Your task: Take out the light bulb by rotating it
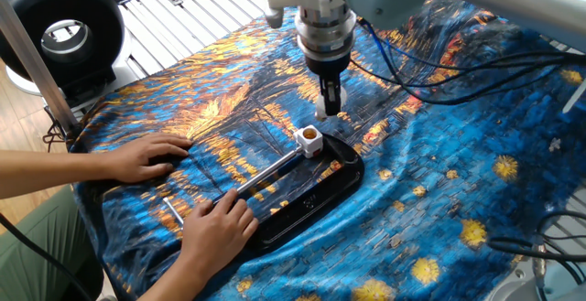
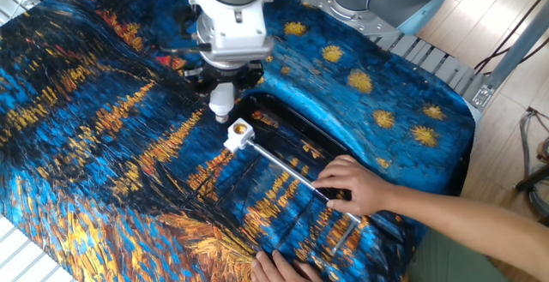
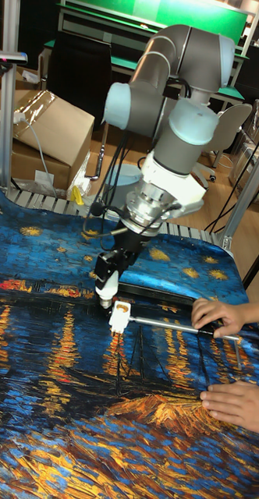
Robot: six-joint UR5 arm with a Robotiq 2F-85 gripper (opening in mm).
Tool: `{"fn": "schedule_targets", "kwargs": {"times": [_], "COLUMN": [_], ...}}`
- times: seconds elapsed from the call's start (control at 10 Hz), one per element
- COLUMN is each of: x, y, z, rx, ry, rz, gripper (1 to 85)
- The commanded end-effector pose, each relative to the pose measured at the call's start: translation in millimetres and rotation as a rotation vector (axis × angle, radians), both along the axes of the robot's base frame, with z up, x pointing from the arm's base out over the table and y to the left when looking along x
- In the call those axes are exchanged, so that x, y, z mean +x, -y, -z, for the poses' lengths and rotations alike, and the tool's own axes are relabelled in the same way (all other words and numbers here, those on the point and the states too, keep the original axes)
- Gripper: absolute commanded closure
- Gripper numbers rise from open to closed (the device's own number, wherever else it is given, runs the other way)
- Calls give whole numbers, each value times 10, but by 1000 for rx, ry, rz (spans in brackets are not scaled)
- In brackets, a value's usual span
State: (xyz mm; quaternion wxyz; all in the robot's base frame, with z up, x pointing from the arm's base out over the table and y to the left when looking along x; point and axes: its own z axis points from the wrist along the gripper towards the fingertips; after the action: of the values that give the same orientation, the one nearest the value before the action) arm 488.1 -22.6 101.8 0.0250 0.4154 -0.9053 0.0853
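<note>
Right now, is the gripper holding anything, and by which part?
Yes: the gripper holds the light bulb by its upper part, base hanging clear above the empty socket.

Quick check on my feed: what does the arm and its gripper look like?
The arm is grey with rounded light blue-grey joint caps and a white, ringed wrist flange. The gripper is small and black with two narrow fingers. Black and blue cables trail from the wrist. No markings are readable.

Cardboard box (image 3: 55, 129) and black chair (image 3: 75, 74) on wooden floor (image 2: 493, 8).
</note>
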Motion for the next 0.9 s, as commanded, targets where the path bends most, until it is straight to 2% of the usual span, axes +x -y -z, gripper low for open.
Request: {"fn": "schedule_targets", "kwargs": {"times": [0.0,0.2,0.5,0.6,0.8], "x": [-2,-34,-63,-70,-75], "y": [83,154,160,115,97], "z": [75,109,136,158,183], "rx": [42,48,69,96,114], "ry": [36,66,92,100,107], "rz": [106,271,441,510,568], "gripper": [797,800,800,777,653]}}
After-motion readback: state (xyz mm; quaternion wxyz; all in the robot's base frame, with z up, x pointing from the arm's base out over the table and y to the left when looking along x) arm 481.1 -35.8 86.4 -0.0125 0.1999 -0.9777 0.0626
